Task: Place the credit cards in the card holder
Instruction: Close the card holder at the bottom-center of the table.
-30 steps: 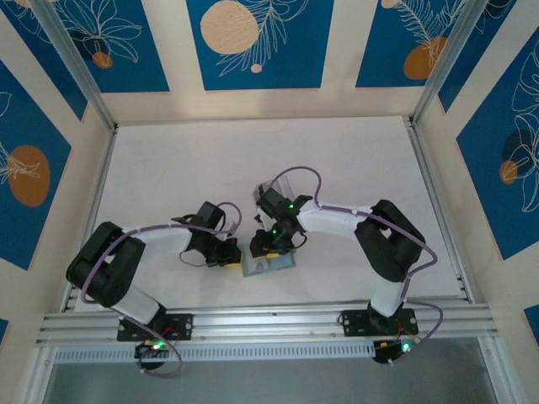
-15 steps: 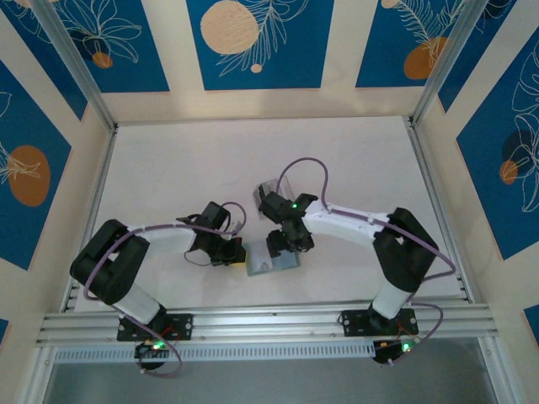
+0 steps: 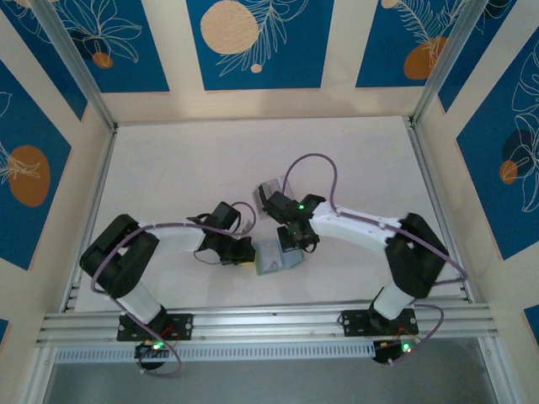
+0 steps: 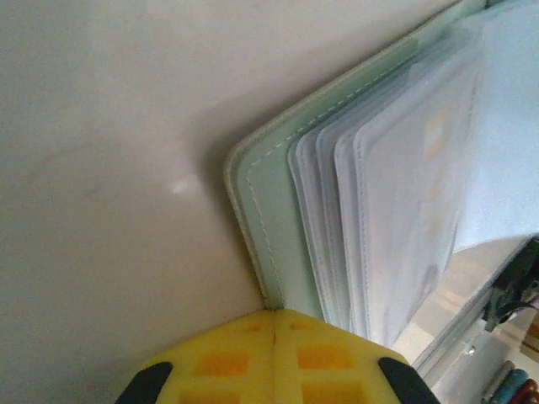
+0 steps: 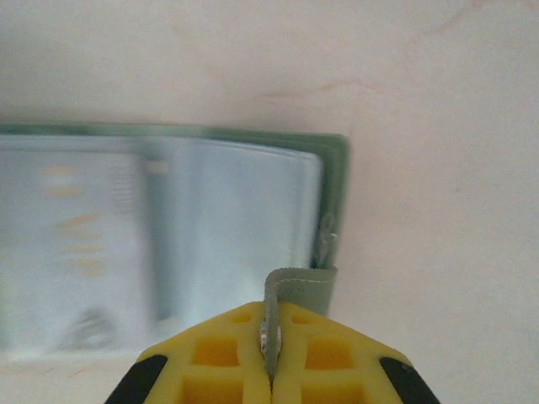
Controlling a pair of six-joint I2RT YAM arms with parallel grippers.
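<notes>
Lying open | sage-green card holder [image 4: 269,210] | clear sleeves [image 4: 396,185] fanned | stitched edge

— What do you see?
— My left gripper [image 4: 274,318]: yellow plastic fingers pressed together at six o'clock, pinching the edge of a sage-green, pale-stitched fold-over card holder [image 4: 268,210]. Its rounded corner sits near the middle, and the body runs off toward two o'clock.
— Anything inside it?
— Frosted clear plastic sleeves [image 4: 396,194], fanned out, with faint orange marks showing through one. The pale matte table [image 4: 109,168] spans nine to twelve. A silver metal rail [image 4: 446,347] lies at four.
</notes>
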